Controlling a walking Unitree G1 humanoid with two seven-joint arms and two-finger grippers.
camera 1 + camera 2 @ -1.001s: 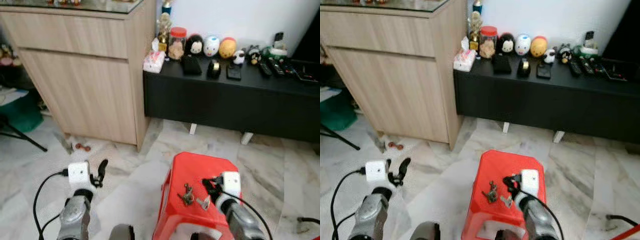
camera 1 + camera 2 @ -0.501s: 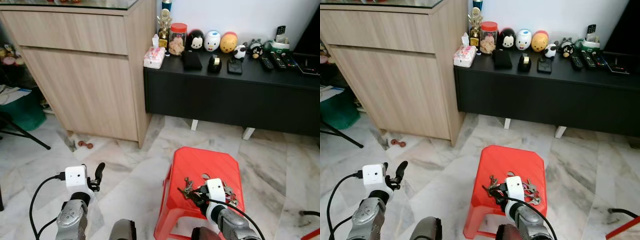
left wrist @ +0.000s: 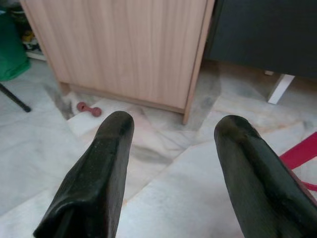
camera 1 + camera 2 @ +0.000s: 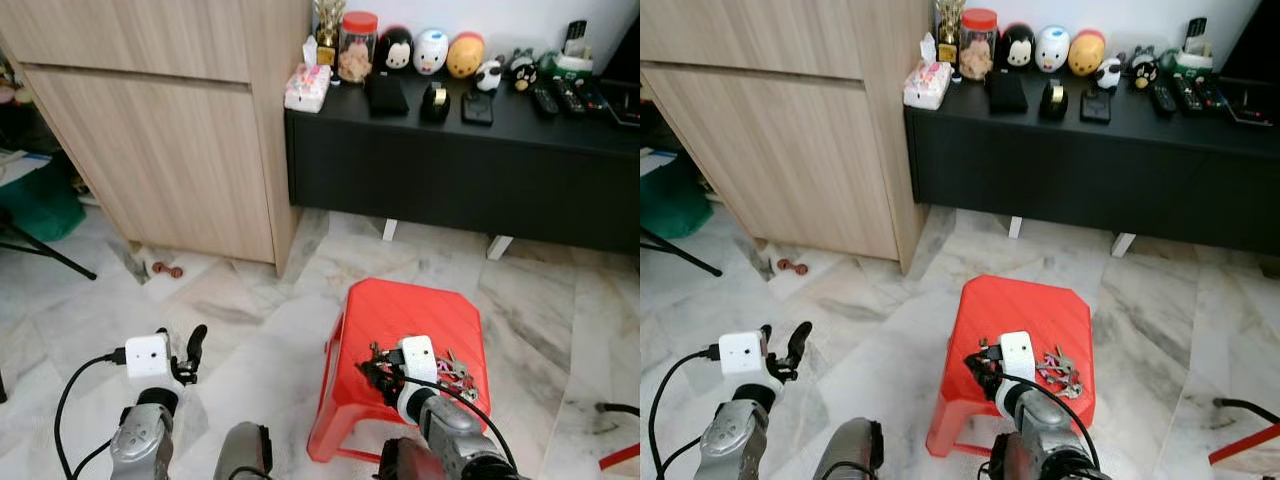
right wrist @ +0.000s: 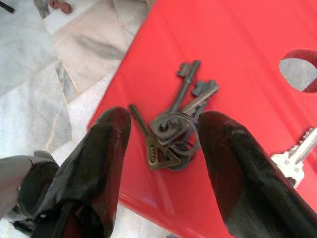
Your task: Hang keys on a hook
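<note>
Right wrist view shows a bunch of dark keys (image 5: 173, 126) lying flat on the red stool (image 5: 247, 54), near the stool's edge toward the floor. The right end effector (image 5: 161, 144) is spread wide, one finger on either side of the bunch, with the ring and the brass key head sitting in the gap between them. Neither finger (image 5: 96, 158) can be seen pressing on the keys; whether the tips touch the stool top cannot be told. A second, silver key (image 5: 292, 156) lies just beside the far finger, and an oval hole (image 5: 299, 69) cuts through the stool top beyond the bunch.

From the head, the right arm reaches forward and down over the near part of the stool, its white wrist block above the dark keys (image 4: 378, 360), with a silver key cluster (image 4: 455, 368) to its right. The stool's top has bare red surface ahead of the arm.

The left end effector (image 4: 190, 350) is held out over the marble floor (image 4: 250, 310), well apart from the stool, fingers spread wide and holding nothing; its wrist view looks past both fingers (image 3: 99, 168) to a wooden cabinet (image 3: 124, 44) and a small red dumbbell (image 3: 88, 108) on the floor at the cabinet's foot.

Beyond the stool open floor runs to a low black worktop (image 4: 450, 170) carrying jars, round figurines and remote controls, with the cabinet standing against its left end.
</note>
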